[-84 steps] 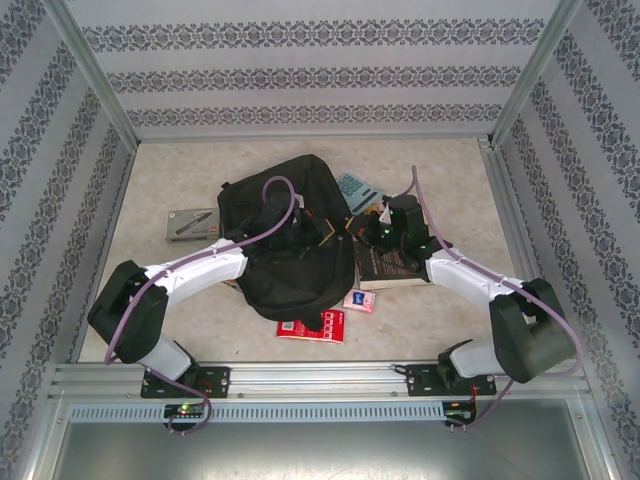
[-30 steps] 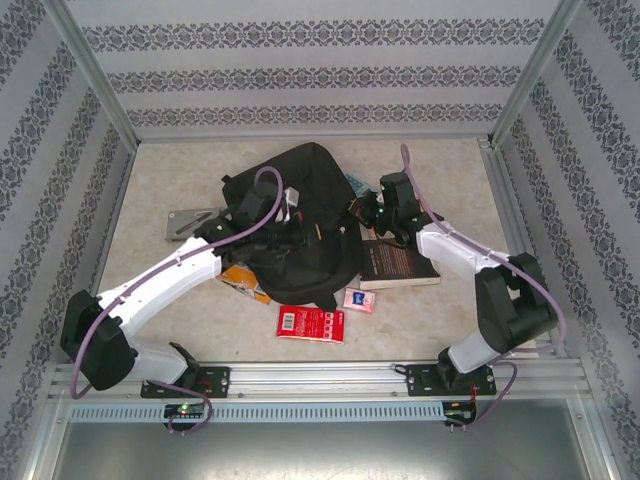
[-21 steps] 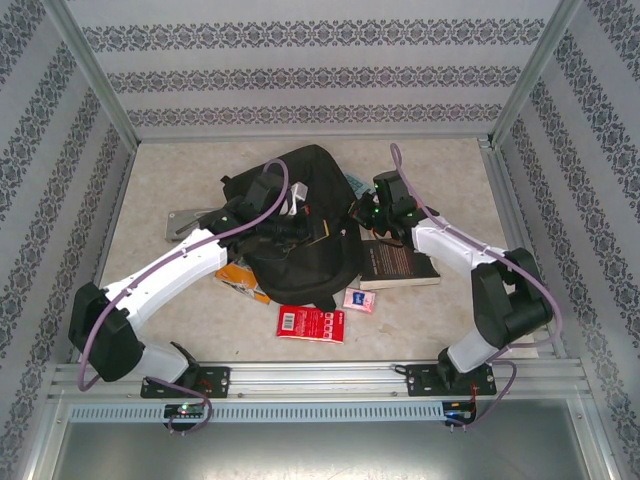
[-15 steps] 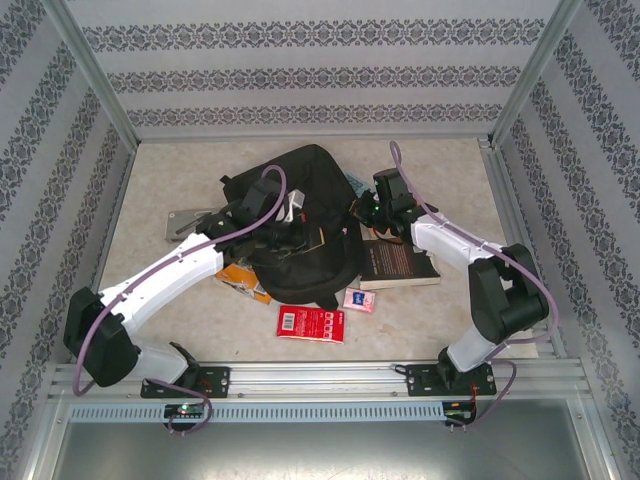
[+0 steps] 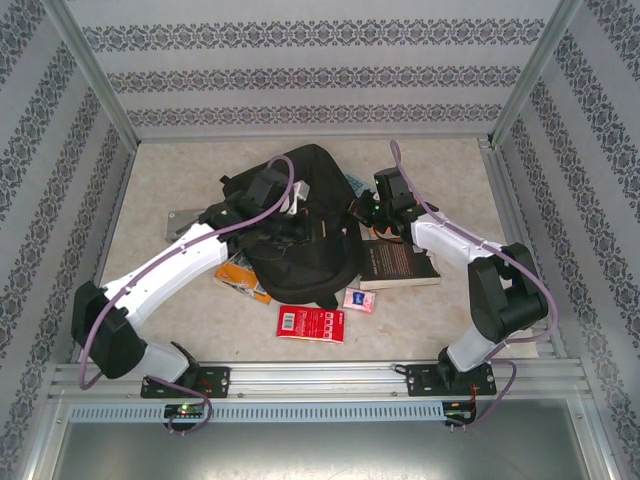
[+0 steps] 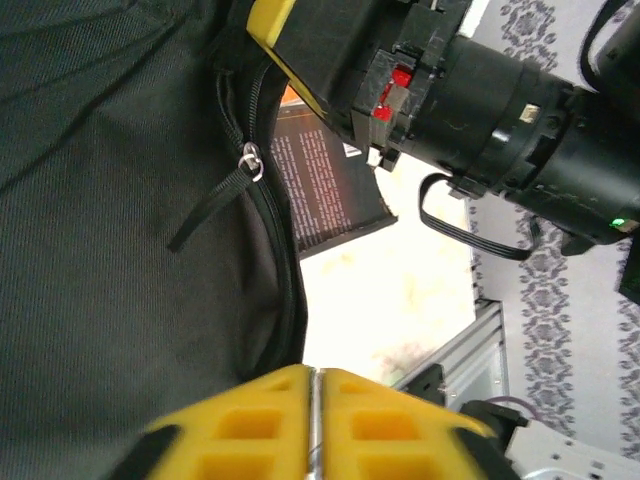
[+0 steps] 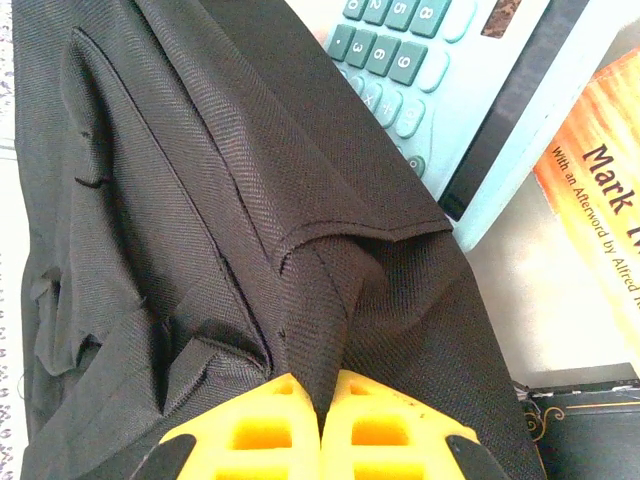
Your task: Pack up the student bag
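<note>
Arms reaching over student bag (image 5: 310, 272), left claw (image 6: 313, 375) together, right claw (image 7: 320, 388) pinching its fabric

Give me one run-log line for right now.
left end effector: shut, over student bag near zipper | right end effector: shut on student bag fabric | book, calculator: outside bag

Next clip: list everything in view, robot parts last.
bag: one, black, table centre
book: one, dark, right of bag
calculator: one, teal, at bag's far-right edge
orange book: one, orange, beside calculator
flat item: one, orange, bag's near-left
red pack: one, red, in front of bag
pink pack: one, pink, right of red pack
case: one, grey, left of bag
table: one, beige, under everything
left claw: one, yellow, shut, over bag
right claw: one, yellow, shut on bag
</note>
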{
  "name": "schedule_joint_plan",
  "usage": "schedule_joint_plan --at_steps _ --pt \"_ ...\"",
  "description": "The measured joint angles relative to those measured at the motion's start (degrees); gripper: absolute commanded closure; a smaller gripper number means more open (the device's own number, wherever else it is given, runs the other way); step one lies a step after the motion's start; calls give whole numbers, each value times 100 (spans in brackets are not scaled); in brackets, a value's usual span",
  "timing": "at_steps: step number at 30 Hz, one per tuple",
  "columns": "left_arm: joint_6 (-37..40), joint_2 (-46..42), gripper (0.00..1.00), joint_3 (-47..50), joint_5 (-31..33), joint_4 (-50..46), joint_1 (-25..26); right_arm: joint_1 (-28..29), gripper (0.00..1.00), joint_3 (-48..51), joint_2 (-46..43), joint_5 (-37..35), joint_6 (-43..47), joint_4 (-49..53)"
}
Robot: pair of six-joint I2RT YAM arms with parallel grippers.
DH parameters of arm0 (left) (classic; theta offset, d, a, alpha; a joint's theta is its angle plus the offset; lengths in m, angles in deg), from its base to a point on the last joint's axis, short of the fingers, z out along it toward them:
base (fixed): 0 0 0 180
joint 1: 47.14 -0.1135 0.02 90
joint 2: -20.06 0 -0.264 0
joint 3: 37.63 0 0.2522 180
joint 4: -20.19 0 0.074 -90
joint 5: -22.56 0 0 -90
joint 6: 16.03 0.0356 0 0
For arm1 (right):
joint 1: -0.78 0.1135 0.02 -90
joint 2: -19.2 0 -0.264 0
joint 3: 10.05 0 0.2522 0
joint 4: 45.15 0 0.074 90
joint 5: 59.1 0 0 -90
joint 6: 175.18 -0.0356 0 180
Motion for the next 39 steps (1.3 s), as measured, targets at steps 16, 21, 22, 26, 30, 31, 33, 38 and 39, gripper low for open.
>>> schedule_joint_plan --at_steps 16,21,22,26,30,31,33,38,39 --pt "3211 1443 51 -935 -251 -184 0 -101 100 2 -37 330 151 -17" --pt "4572 1443 46 -859 -50 -275 0 -111 100 0 -37 439 170 -22" --pt "4828 1443 46 -800 -63 -264 0 -114 100 0 -37 459 170 -26" --pt "5517 1508 45 -645 -151 -264 0 -111 100 0 -37 542 170 -55" --pt "5963 1768 44 -680 -188 -260 0 -114 100 2 -28 625 164 -151" --pt "6035 1838 44 -686 -184 -258 0 -111 100 2 -20 645 157 -190" --pt "6186 1998 48 -704 -162 -260 0 -111 100 2 7 691 142 -249" --pt "6417 2249 76 -800 -31 -258 0 -114 100 2 66 728 127 -280" --pt "6472 2249 83 -804 -13 -254 0 -114 100 2 68 734 127 -280"
